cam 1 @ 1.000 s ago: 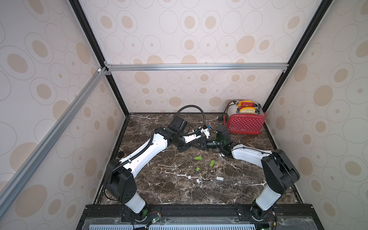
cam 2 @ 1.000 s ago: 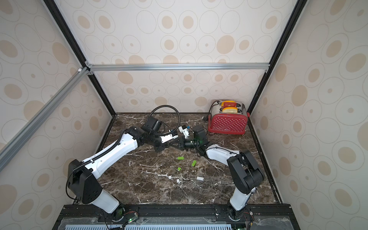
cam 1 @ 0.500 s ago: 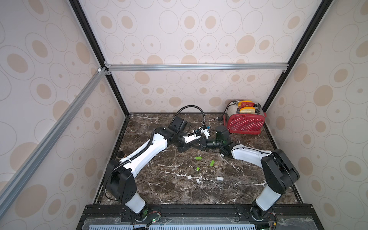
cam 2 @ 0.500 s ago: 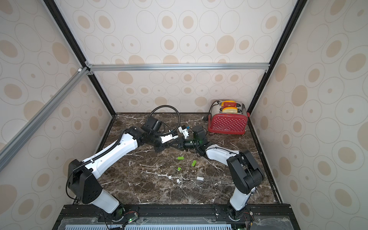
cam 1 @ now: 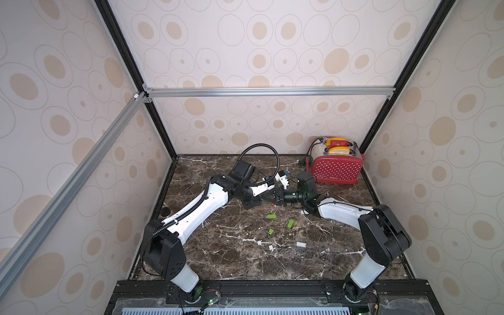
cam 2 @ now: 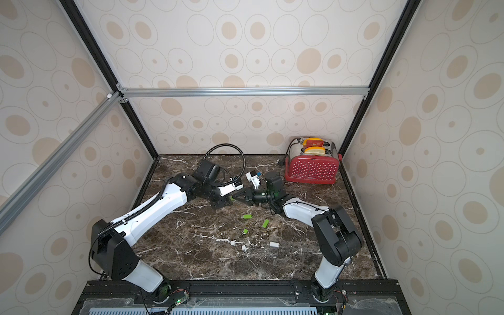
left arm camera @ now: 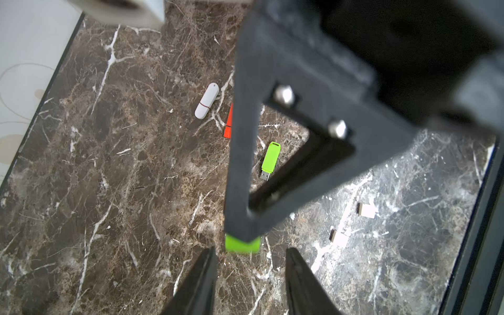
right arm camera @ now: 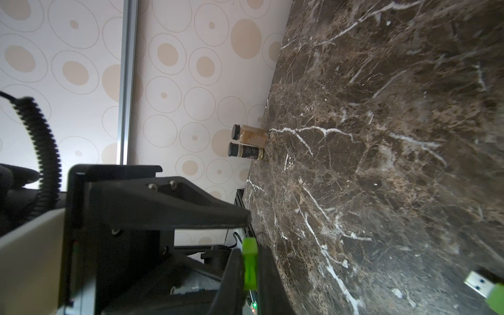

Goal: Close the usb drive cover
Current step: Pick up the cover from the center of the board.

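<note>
Right wrist view: right claw (right arm camera: 250, 256) is pinching a small lime-green plastic usb drive (right arm camera: 249, 244) between its fingers, up off the dark brown marble table (left arm camera: 109, 177). No metal plug showing, so I'd guess the cover's on? — mo

Probably, but I wouldn't call it done. Left claw (left arm camera: 251, 256) is spread, gripping nothing, with the green drive just ahead of its tips. Right claw's finger hides most of the body, so I can't tell if the cover is fully seated. Below the claws another lime-green plastic stick (left arm camera: 270, 159) lies with its plug bare, so maybe more capping is left. Both top views are too small to help. — jt
</note>
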Motion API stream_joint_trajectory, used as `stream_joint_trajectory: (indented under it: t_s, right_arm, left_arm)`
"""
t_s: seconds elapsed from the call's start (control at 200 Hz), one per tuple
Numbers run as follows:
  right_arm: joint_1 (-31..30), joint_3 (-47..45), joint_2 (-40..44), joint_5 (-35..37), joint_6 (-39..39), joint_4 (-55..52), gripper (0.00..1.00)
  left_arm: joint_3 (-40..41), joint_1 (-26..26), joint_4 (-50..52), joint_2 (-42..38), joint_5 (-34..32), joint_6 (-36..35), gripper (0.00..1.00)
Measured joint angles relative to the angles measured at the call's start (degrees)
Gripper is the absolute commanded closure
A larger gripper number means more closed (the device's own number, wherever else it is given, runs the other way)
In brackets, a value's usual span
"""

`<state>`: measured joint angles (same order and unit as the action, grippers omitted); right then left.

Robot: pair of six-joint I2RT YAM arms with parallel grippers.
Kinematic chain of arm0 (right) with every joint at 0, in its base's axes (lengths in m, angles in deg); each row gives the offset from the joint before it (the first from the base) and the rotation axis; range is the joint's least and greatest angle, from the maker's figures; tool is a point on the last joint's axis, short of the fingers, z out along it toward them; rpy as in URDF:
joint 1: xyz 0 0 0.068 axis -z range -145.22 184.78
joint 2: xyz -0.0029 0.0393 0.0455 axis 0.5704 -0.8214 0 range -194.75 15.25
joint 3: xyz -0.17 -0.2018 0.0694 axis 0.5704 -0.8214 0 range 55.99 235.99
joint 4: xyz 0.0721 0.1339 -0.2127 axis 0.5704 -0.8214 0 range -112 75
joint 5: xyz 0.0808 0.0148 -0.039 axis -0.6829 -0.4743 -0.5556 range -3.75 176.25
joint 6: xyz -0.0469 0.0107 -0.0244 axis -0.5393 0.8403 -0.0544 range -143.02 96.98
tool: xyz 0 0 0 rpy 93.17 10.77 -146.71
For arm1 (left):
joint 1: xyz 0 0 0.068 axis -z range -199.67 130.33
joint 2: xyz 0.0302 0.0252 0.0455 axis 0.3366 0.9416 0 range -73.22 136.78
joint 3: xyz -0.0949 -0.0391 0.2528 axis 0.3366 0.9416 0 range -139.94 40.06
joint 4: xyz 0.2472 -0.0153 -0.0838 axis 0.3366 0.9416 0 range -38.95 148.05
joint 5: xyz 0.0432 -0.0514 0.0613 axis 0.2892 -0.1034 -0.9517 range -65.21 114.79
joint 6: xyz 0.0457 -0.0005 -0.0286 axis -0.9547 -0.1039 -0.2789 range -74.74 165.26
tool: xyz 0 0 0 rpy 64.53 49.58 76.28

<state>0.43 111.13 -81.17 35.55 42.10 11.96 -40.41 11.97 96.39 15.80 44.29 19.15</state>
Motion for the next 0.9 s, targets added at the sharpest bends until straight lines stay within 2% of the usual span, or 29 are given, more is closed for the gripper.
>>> stream_joint_trajectory:
  t_s: [0.13,0.205,0.305,0.386,0.466,0.551,0.711,0.896]
  right_arm:
    - [2.47,-1.22,1.53,0.61,0.57,2.69,0.97]
    - [2.8,-1.44,1.77,1.38,1.73,5.49,0.97]
    - [2.78,-1.97,1.75,2.49,4.79,10.25,0.99]
    - [2.78,-2.12,1.62,3.13,8.22,14.6,0.99]
    - [2.69,-2.12,1.36,3.52,10.71,17.88,1.0]
    - [2.49,-2.05,1.09,3.93,12.09,19.37,1.0]
    - [1.42,-1.27,-0.04,4.17,13.66,20.55,1.0]
    - [-0.02,0.35,-3.08,4.2,16.0,22.95,1.0]
  left_arm:
    - [1.14,-6.21,0.24,-2.23,7.93,4.68,0.48]
    - [2.34,-9.92,-1.64,-2.99,14.51,10.6,0.49]
    - [7.08,-14.69,-10.88,-3.34,25.68,24.2,0.51]
    - [12.72,-17.53,-23.04,-2.99,33.48,39.06,0.51]
    - [15.69,-18.99,-31.04,-1.84,38.23,49.62,0.51]
    - [16.26,-19.32,-36.89,-0.81,41.13,56.96,0.53]
    - [16.26,-19.26,-45.57,-0.5,44.96,65.46,0.59]
    - [16.26,-18.84,-49.77,0.17,47.65,68.87,0.6]
